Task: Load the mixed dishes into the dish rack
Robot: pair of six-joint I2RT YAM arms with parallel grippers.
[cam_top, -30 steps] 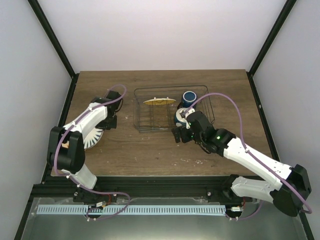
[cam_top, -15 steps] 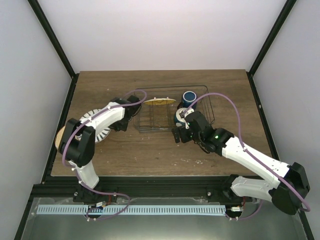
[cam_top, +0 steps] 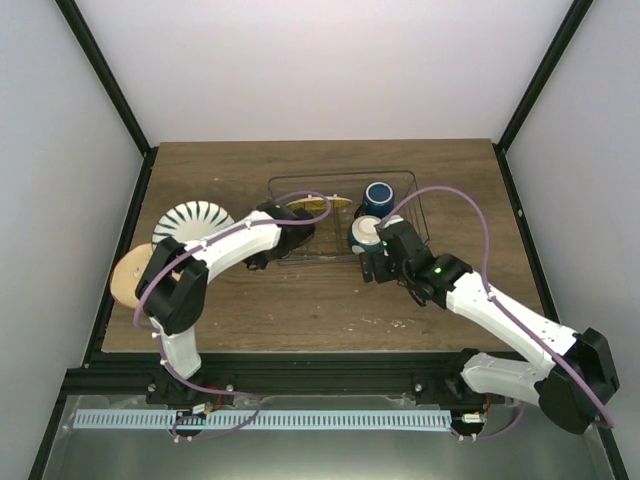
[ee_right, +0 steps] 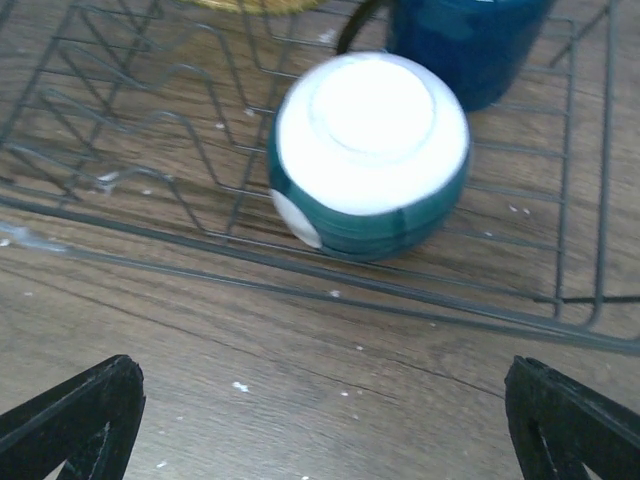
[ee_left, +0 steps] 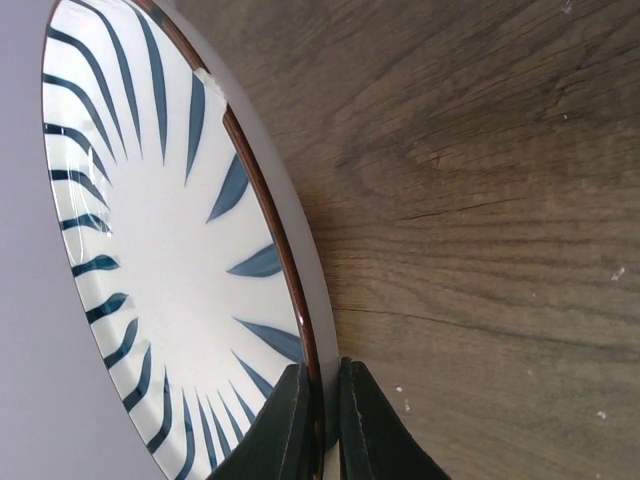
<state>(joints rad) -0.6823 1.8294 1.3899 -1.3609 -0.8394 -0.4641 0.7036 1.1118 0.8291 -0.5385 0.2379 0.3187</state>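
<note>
The left claw (ee_left: 322,420) is clamped on the rim of the striped plate (ee_left: 170,250), one finger on each face. In the overhead view this plate stands tilted on its edge, well apart from the rack (cam_top: 345,177), at its 9 o'clock. Whether the plate's lower edge touches the bench (cam_top: 450,170) I cannot tell. The tan plate (cam_top: 128,278) lies flat at the striped plate's 8 o'clock, by the bench's left edge.

The rack sits toward 12 o'clock on the bench. The yellow plate (cam_top: 318,203) stands on edge among its dividers, in the far half. The bowl (ee_right: 368,150) is upside down in the rack's near right part, against the near wires, with its white base up and a teal band below. The blue cup (ee_right: 470,45) stands just beside it at 1 o'clock, also inside the rack.

The right claw (ee_right: 320,365) is spread wide, holding nothing. It hangs over bare bench just outside the rack's near wall, at 6 o'clock from the bowl.
</note>
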